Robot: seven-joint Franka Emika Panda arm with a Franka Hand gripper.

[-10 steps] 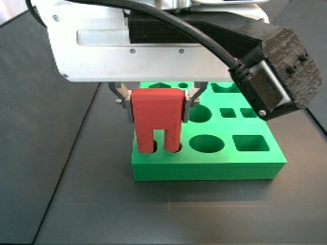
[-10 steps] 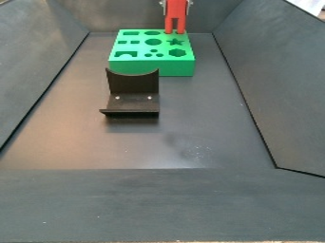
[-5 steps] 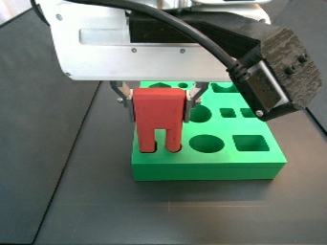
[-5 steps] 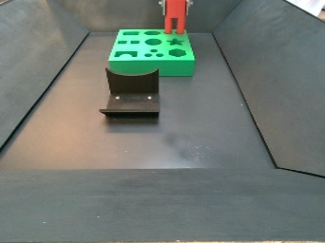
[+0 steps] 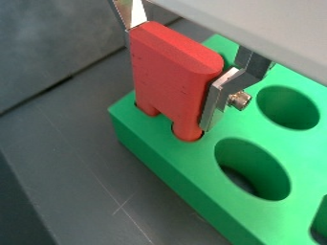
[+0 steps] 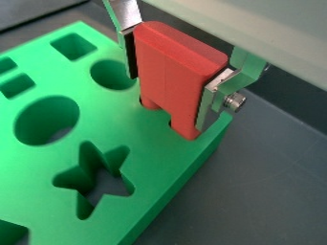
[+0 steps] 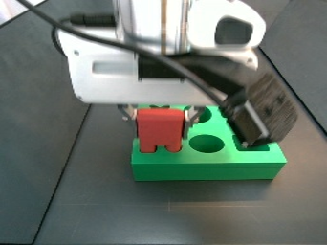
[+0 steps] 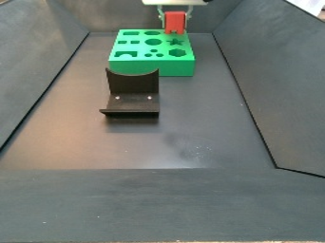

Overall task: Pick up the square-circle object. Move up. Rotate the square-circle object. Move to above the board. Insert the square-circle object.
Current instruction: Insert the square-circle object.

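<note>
My gripper is shut on the red square-circle object, held upright with its two short legs pointing down. The legs reach into holes at a corner of the green board. In a wrist view the object sits between both silver fingers, legs low at the board's edge. In a side view the red object stands low on the board under the gripper. In a side view the object sits at the board's far corner, below the gripper.
The dark fixture stands on the floor in front of the board. Sloped dark walls enclose the floor on the sides. Star, round and square holes lie open across the board next to the gripper.
The gripper has moved down with the red object; its legs have gone from above the board into the holes.
</note>
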